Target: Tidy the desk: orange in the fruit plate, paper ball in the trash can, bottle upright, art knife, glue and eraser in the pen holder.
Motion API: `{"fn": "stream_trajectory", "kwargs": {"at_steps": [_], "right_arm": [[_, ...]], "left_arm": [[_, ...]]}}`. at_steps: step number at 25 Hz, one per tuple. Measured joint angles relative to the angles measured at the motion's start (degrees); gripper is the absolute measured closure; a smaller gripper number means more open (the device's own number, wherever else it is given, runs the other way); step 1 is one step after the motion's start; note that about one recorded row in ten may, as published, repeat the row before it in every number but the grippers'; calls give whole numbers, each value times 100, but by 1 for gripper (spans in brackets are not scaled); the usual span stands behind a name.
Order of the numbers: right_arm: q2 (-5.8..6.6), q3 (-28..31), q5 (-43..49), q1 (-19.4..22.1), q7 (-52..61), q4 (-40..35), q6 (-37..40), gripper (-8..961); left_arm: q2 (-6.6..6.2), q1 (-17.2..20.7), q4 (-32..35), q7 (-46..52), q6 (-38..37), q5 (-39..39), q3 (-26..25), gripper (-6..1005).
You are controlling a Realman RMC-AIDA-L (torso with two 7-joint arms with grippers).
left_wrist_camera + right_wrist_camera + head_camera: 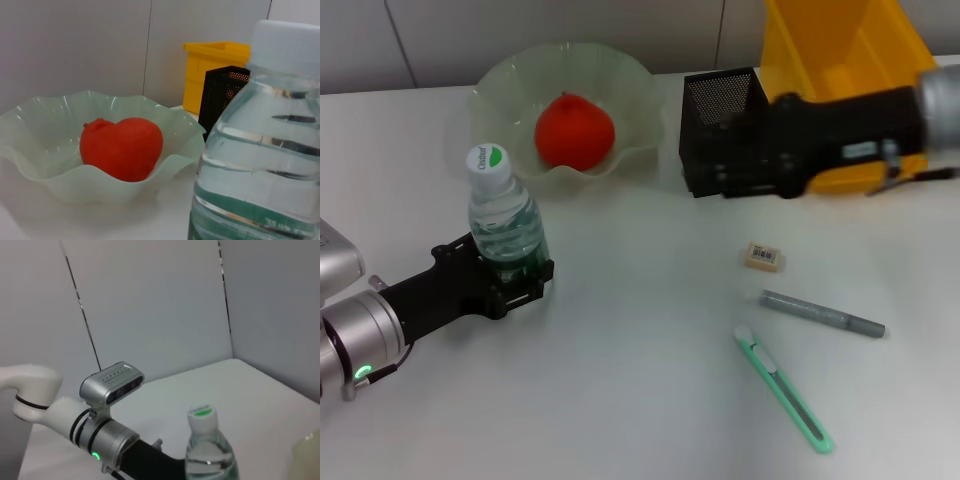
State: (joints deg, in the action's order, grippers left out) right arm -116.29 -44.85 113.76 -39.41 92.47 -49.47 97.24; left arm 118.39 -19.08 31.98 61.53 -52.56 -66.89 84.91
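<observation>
The water bottle [503,215] stands upright at the left, and my left gripper [515,275] is shut around its base. The bottle also fills the near side of the left wrist view [260,150]. The orange [574,130] lies in the pale green fruit plate [640,100]. My right gripper [725,170] hovers in front of the black mesh pen holder [715,100]. The eraser [763,257], the grey glue stick [822,314] and the green art knife [784,389] lie on the table at the right. No paper ball is in view.
A yellow bin [820,50] stands at the back right behind the pen holder, and my right arm reaches across its front. The right wrist view shows my left arm [107,435] and the bottle [207,450].
</observation>
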Motion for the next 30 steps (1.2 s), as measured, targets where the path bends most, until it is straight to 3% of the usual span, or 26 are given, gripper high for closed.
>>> {"fn": "stream_trajectory", "kwargs": {"at_steps": [8,21,30], "right_arm": [[-95,-559,-2,-373,-468,340,-832,498],[-266,-594,-142,-1017,-1398,1112,-1636,499],[-287,-683,-600,-1420,-1928,1816,-1929,498]], "left_arm": [[-1,-9,-3,30,2,-3,-1,220],[9,-69,-3,71,40,-13,-31,220],[9,-123,-27,67,41,-6,-53,220]]}}
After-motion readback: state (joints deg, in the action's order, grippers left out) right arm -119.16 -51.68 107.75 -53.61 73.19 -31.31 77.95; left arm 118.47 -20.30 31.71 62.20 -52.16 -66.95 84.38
